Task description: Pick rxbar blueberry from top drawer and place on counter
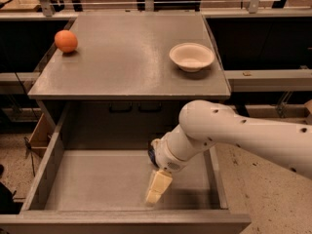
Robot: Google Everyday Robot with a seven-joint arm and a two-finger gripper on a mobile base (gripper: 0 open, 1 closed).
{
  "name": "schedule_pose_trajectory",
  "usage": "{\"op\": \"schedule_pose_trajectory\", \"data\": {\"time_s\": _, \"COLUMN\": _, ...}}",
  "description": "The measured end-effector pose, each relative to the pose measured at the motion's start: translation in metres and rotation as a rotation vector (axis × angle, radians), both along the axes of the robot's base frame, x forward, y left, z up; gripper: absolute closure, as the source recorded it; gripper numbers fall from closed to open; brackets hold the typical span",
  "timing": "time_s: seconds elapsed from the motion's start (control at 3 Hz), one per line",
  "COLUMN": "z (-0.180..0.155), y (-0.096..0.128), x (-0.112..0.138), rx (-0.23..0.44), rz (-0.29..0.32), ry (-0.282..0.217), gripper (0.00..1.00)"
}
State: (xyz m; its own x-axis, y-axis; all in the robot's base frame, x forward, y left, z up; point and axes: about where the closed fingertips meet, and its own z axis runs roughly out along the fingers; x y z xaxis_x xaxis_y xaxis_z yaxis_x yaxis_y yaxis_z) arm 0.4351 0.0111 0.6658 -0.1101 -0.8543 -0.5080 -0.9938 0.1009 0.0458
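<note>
while gripper (158, 188) sits lower centre in top drawer (97, 179), can't tell if open/shut; orange (66, 41) upper left & bowl (191, 56) upper right on counter (126, 57).

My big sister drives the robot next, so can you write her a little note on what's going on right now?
Gripper: inside the open top drawer, low over its floor, near the front and right of the middle. Nothing is seen in it.
rxbar blueberry: partly in view; the arm is hiding the rest of it at the back of the drawer.
Counter: an orange sits at the back left and a white bowl on the right. There is no bar on it.
Done: the drawer is open and the arm is in it.
Left: grip the bar, lift it out and set it on the counter.
</note>
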Motion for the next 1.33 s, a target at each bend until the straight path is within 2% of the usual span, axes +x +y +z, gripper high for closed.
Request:
{"op": "schedule_pose_trajectory", "data": {"time_s": 0.33, "z": -0.03, "y": 0.009, "x": 0.029, "rx": -0.007, "rz": -0.033, "ry": 0.005, "gripper": 0.0}}
{"op": "schedule_pose_trajectory", "data": {"time_s": 0.67, "z": -0.056, "y": 0.001, "x": 0.063, "rx": -0.032, "rz": -0.074, "ry": 0.009, "gripper": 0.0}}
{"op": "schedule_pose_trajectory", "data": {"time_s": 1.0, "z": -0.056, "y": 0.0, "x": 0.063, "rx": -0.032, "rz": -0.075, "ry": 0.009, "gripper": 0.0}}
{"op": "schedule_pose_trajectory", "data": {"time_s": 1.33, "z": -0.049, "y": -0.015, "x": 0.06, "rx": -0.016, "rz": -0.098, "ry": -0.03, "gripper": 0.0}}
